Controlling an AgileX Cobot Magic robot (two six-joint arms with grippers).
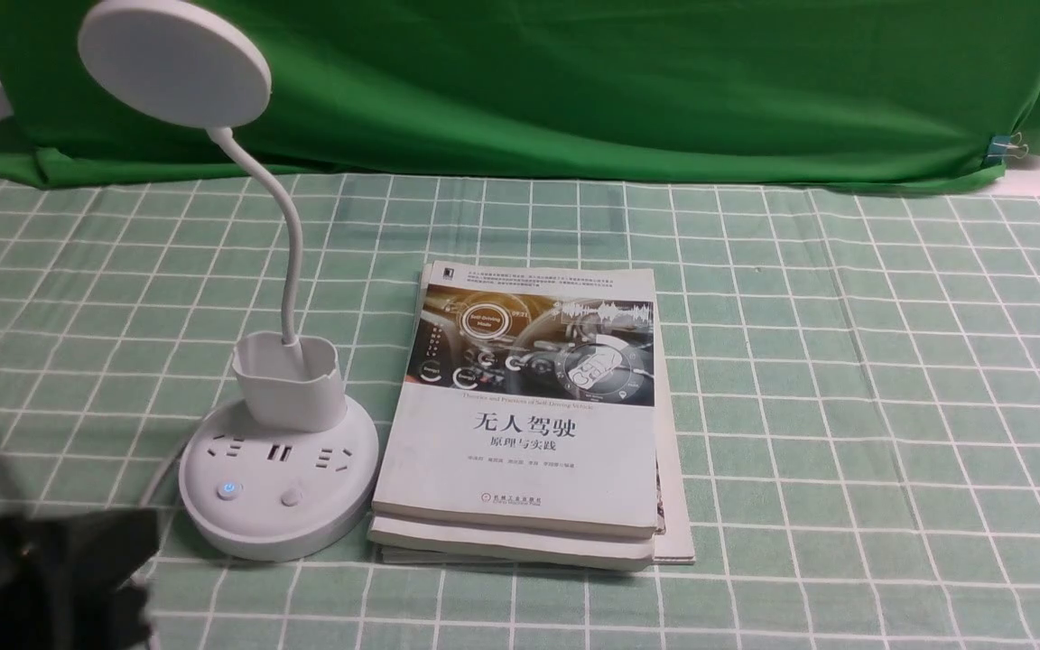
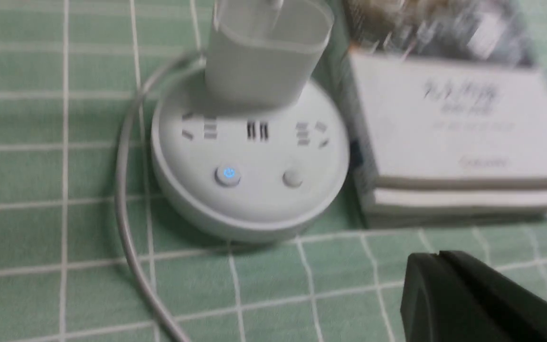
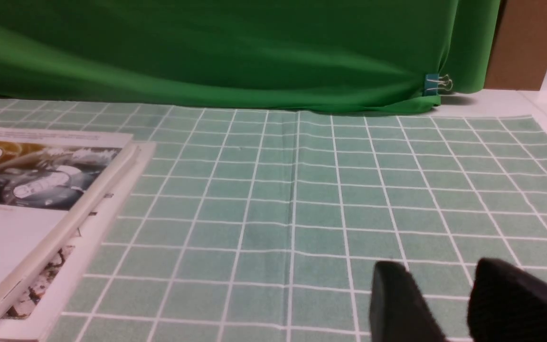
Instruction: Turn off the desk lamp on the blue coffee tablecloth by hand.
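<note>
Left end effector [image 2: 437,266]: mine, fingers pressed together with only a seam between them, holding nothing. It hangs low at the near left of the surface, apart from the desk lamp [image 1: 276,487] and nearer to me than its base.

Right end effector [image 3: 439,273]: mine, fingers parted by a narrow gap, empty, over bare tablecloth [image 1: 845,361] to the right of the books [image 1: 529,424].

Desk lamp: upright on the tablecloth at the left, base just beside the books. Its disc head [image 1: 174,61] shows me a plain white face; whether it shines I cannot tell. The lit button [image 2: 228,174] glows blue, and the plain button [image 2: 293,178] sits close beside it.

Cord [image 2: 126,199]: curls round the left side of the base.

Risks, as I judge them:
- The two buttons lie close, so a blunt closed tip may press the wrong one, or both.
- A slanted push may slide the base against the books.
- A low approach may snag the cord and drag the lamp.
</note>
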